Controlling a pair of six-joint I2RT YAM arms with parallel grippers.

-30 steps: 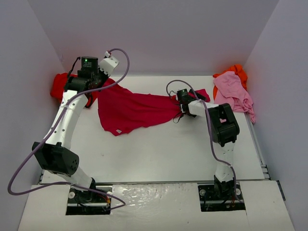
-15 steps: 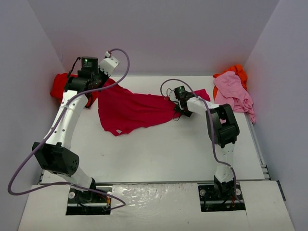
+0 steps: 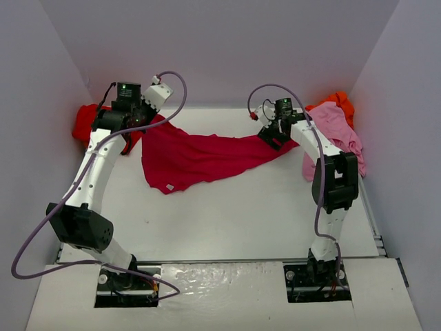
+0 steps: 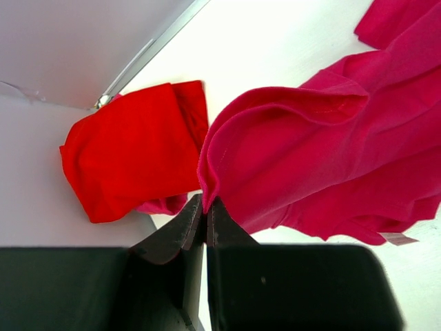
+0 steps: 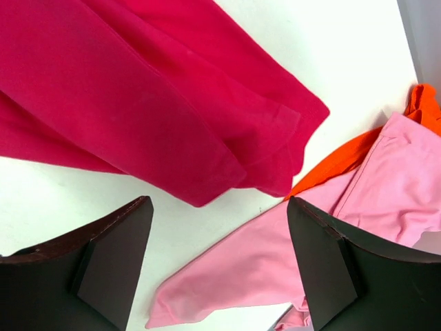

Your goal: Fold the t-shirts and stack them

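Observation:
A crimson-magenta t-shirt (image 3: 200, 155) lies stretched across the back of the table. My left gripper (image 3: 129, 140) is shut on a folded edge of it (image 4: 227, 145) at its left end, and the cloth rises from the closed fingertips (image 4: 205, 201). My right gripper (image 3: 271, 138) hovers open over the shirt's right end (image 5: 172, 103), with nothing between its fingers (image 5: 117, 241). A bright red t-shirt (image 3: 86, 121) lies folded in the back left corner (image 4: 131, 158). A pale pink t-shirt (image 3: 334, 131) rests on an orange one (image 3: 339, 102) at the back right.
White walls close in the table (image 3: 227, 214) on the left, back and right. In the right wrist view the pink sleeve (image 5: 275, 262) and the orange cloth (image 5: 344, 155) lie just beside the crimson shirt's end. A metal rail (image 3: 368, 200) runs along the right edge.
My right arm has swung back and to the right, from the shirt's middle to its right end. The crimson shirt's right part now lies flatter and longer. The left gripper has not moved.

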